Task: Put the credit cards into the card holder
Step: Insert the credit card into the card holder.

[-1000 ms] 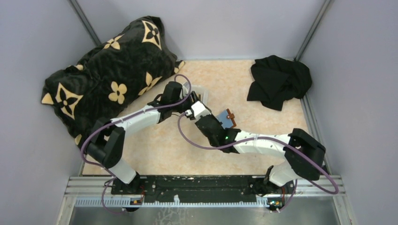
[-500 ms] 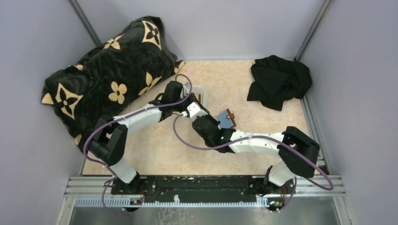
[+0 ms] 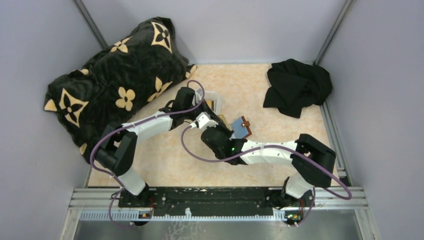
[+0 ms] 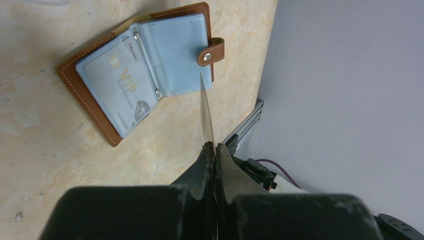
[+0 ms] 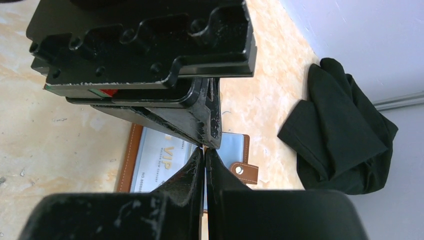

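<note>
The left fingers (image 4: 210,156) were clamped tight on a credit card (image 4: 206,112), seen edge-on as a thin blade standing up from the tips and aimed at the card holder (image 4: 180,55). The holder lay open and flat on the tabletop (image 4: 40,150). A pale VIP card (image 4: 120,85) was already tucked into one clear sleeve, and the sleeve by the snap strap (image 4: 211,51) looked free. The right fingers (image 5: 199,165) were pressed together close by, the credit card's thin edge visible between them. That held card looked light, stiff and slick. A pinch low on one edge seemed right, leaving the leading edge bare for the slot, though it could pivot if nudged. The holder looked light too, with soft sleeves, and likely to skid; pinning its leather border would probably help.
</note>
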